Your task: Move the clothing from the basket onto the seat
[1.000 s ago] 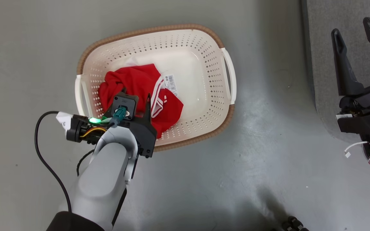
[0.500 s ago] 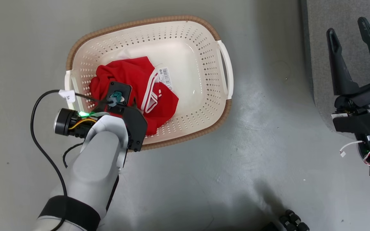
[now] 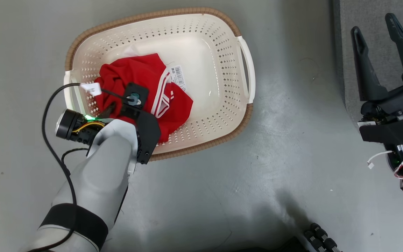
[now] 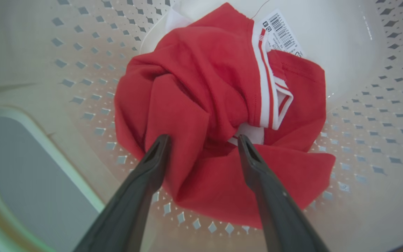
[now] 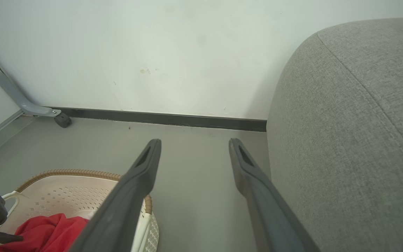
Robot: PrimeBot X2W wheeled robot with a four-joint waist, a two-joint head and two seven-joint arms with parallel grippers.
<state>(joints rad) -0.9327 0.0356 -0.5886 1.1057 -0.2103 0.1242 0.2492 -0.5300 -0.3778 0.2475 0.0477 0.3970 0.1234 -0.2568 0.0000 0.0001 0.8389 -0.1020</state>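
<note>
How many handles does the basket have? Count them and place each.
2. The left handle is at the basket's end near the clothing; the right handle is at the end toward the seat. Neither is hidden.

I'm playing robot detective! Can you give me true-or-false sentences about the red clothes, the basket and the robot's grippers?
1. The red clothing lies inside the basket. True.
2. The left gripper is clamped shut on the clothing. False: its fingers stand open, tips down at the fabric.
3. The right gripper is open and holds nothing. True.
4. The basket stands on the seat. False: it stands on the floor, beside the seat.
</note>
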